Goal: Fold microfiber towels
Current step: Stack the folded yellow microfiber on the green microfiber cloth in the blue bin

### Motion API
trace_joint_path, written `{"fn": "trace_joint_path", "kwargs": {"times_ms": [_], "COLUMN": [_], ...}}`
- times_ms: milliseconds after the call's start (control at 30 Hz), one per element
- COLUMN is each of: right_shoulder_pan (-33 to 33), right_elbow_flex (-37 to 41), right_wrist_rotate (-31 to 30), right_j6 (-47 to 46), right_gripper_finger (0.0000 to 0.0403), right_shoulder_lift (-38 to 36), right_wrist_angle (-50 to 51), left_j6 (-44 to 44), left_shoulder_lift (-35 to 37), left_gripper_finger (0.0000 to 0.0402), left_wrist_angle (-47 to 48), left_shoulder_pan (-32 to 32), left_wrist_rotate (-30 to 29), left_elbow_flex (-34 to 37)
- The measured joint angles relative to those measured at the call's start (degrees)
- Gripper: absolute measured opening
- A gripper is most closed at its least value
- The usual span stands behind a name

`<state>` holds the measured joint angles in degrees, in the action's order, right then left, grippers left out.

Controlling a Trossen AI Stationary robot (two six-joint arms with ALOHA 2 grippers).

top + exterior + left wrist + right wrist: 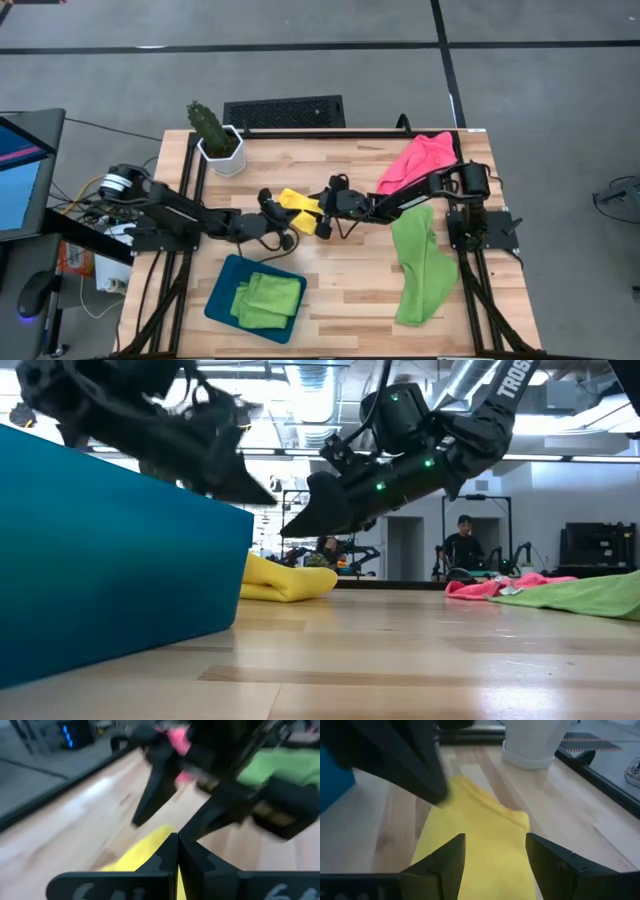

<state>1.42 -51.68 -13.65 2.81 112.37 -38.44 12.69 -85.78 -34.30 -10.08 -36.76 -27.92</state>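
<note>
The fingers of the right gripper (495, 865) stand wide apart with nothing between them, poised just above the yellow towel (480, 845), which lies folded on the tabletop (350, 270) near its middle; the spread suggests a readiness to pinch an edge for a fold. The fingers of the left gripper (177, 855) are pressed fully together, and they hold nothing that can be seen; their tips hang well above the same yellow towel. Both grippers meet over this towel from opposite sides, the left gripper (272, 212) beside its one end and the right gripper (322, 222) at the other. Outward from there, the pink towel (418, 160) lies crumpled at the far right corner and a lime green towel (420, 265) sprawls unfolded along the right edge, both apparently awaiting their turn. Folded green towels (268, 298) rest in the teal tray (222, 297) at the front left, evidently the finished stack. A potted cactus (215, 138) stands at the far left corner, clear of the work.
</note>
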Motion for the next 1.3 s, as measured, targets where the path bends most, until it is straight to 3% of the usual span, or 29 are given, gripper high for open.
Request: {"fn": "trace_joint_path", "kwargs": {"times_ms": [267, 567, 767, 1000, 1300], "right_shoulder_pan": [-1.88, -2.95, -3.33, -2.80, -2.39], "right_elbow_flex": [0.02, 0.02, 0.44, 0.46, 0.52], "right_wrist_rotate": [-3.17, -3.06, -2.99, -3.13, -2.99], "right_j6": [0.32, 0.62, 0.62, -0.92, -0.24], "right_gripper_finger": [0.0220, 0.0209, 0.0203, 0.0191, 0.0173], "right_shoulder_lift": [0.03, 0.24, 5.08, 11.77, 10.73], "right_wrist_angle": [0.77, -0.44, -7.27, -11.06, -10.67], "left_j6": [1.79, 10.02, 15.06, 19.98, 18.18], "left_shoulder_lift": [-6.17, -6.20, -6.20, -6.20, -4.95], "left_gripper_finger": [0.0000, 0.0000, 0.0000, 0.0000, 0.0000], "left_wrist_angle": [2.02, 12.01, 17.14, 14.63, 10.14], "left_shoulder_pan": [5.95, 8.06, 8.21, 8.19, 8.14], "left_wrist_rotate": [3.08, -0.17, -3.31, -3.35, -4.49], "left_elbow_flex": [-0.02, 0.07, 0.21, 4.74, 7.21]}}
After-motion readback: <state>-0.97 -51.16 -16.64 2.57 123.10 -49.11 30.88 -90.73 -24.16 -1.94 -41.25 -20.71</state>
